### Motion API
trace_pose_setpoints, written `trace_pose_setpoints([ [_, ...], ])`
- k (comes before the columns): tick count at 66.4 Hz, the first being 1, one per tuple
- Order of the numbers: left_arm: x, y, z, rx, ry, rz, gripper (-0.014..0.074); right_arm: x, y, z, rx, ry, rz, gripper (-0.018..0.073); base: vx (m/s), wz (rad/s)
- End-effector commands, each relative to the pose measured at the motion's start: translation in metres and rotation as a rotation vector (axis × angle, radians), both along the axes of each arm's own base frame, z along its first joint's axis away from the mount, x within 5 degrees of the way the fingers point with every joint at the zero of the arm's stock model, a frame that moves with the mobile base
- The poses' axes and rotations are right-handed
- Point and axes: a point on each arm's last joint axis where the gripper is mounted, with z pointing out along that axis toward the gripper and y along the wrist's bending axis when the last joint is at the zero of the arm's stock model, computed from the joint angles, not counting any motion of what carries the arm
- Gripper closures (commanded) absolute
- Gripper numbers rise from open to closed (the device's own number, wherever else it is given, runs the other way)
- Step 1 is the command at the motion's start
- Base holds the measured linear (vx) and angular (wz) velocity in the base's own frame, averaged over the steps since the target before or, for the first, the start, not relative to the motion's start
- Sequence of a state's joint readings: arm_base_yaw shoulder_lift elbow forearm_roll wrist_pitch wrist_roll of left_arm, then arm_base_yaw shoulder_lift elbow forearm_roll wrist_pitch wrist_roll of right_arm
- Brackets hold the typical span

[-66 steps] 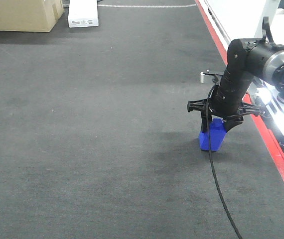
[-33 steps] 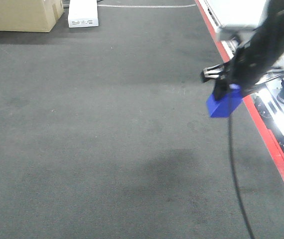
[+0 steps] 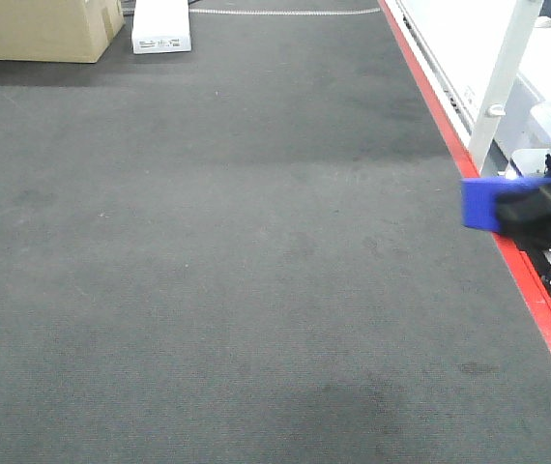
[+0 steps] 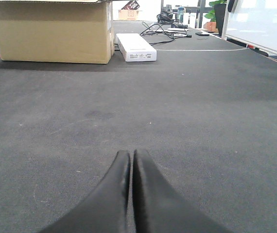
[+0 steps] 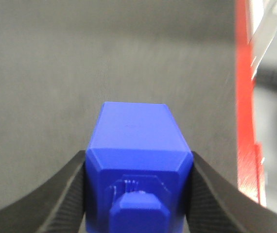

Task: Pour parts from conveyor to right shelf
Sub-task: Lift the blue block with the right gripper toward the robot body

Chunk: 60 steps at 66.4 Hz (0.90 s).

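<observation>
Blue block has lifted off the conveyor to its red strip, right hand clamped on it for carrying; left hand pressed together, idle.

Left hand glossy black, tapered; right hand black, finely ridged.

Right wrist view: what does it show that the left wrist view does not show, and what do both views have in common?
Only the right wrist view shows the blue block, clamped between the fingers of the right gripper. Only the left wrist view shows the left gripper, shut on nothing, and a cardboard box and a flat white box at the far end. Both views show the dark grey conveyor belt.
</observation>
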<state>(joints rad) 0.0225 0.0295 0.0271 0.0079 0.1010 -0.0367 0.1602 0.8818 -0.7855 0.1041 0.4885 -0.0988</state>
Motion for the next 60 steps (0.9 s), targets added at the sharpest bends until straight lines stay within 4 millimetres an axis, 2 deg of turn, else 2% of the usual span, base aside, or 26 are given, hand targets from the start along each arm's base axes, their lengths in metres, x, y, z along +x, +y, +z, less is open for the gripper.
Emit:
trace_pose_setpoints([
  [1, 0.001, 0.000, 0.013, -0.014, -0.084, 0.002, 0.0602, -0.034, -0.007, 0.008, 0.040, -0.274, -0.021, 0.0565, 0.00, 0.00],
  [8, 0.001, 0.000, 0.013, -0.014, -0.084, 0.002, 0.0602, -0.072, -0.014, -0.009, 0.054, -0.403, -0.029, 0.0564, 0.00, 0.00],
  [14, 0.001, 0.000, 0.013, -0.014, -0.084, 0.002, 0.0602, -0.097, -0.019, -0.029, 0.061, -0.466, -0.030, 0.0564, 0.00, 0.00],
  [23, 0.001, 0.000, 0.013, -0.014, -0.084, 0.002, 0.0602, -0.122, -0.022, -0.055, 0.071, -0.521, -0.029, 0.0564, 0.00, 0.00],
  [31, 0.001, 0.000, 0.013, -0.014, -0.084, 0.002, 0.0602, -0.128, -0.023, -0.067, 0.073, -0.535, -0.029, 0.0564, 0.00, 0.00],
  [60, 0.001, 0.000, 0.013, -0.014, -0.084, 0.002, 0.0602, -0.124, -0.023, -0.067, 0.072, -0.525, -0.030, 0.0564, 0.00, 0.00],
])
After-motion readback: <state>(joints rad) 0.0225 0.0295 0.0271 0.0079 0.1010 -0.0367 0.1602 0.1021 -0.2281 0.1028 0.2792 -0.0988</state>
